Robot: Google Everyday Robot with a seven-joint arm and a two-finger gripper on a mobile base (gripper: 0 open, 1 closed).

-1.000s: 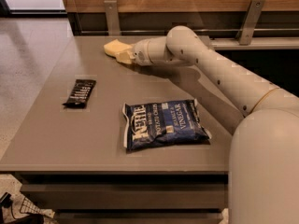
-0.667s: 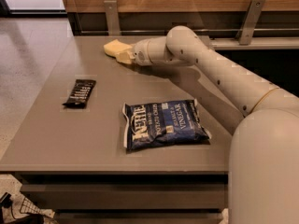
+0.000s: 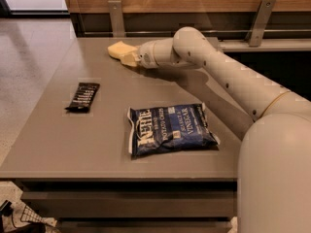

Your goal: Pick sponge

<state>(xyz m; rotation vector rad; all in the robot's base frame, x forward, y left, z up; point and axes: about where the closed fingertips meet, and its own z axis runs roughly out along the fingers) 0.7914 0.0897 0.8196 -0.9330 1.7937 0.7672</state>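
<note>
- Gripper [image 3: 130,58] low at the far side of the counter [image 3: 107,144], right against the sponge [image 3: 118,49].
- Closed; whether on anything: cannot tell.
- Pale yellow sponge near the counter's back edge.
- Blue Kettle chip bag [image 3: 170,129] flat near the front, well apart from the sponge.
- Black snack bar [image 3: 82,96] towards the left edge.
</note>
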